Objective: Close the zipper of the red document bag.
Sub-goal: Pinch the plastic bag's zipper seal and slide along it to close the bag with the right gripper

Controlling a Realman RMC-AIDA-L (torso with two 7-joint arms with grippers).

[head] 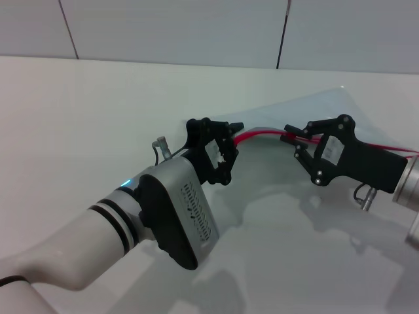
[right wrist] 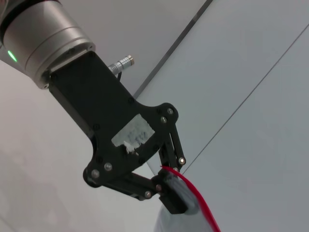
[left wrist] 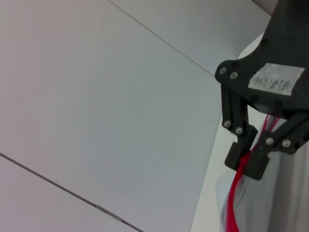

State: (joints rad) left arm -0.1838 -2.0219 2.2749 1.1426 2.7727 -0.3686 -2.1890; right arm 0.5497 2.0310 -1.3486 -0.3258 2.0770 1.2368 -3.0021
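The red document bag (head: pixel 330 108), a translucent pale pouch, hangs lifted above the white table (head: pixel 78 131) between my two grippers. Its red zipper (head: pixel 262 134) runs along the near edge. My left gripper (head: pixel 234 135) is shut on the bag's left corner at the zipper's end. The right wrist view shows that left gripper (right wrist: pixel 173 186) pinching the bag (right wrist: pixel 181 220) beside the zipper (right wrist: pixel 200 203). My right gripper (head: pixel 293 139) is shut on the zipper a short way to the right. The left wrist view shows the right gripper (left wrist: pixel 247 162) clamped on the zipper (left wrist: pixel 234 193). The slider is hidden.
Pale wall panels with dark seams (head: pixel 281 33) rise behind the table. The bag's right end passes under my right arm (head: pixel 366 167).
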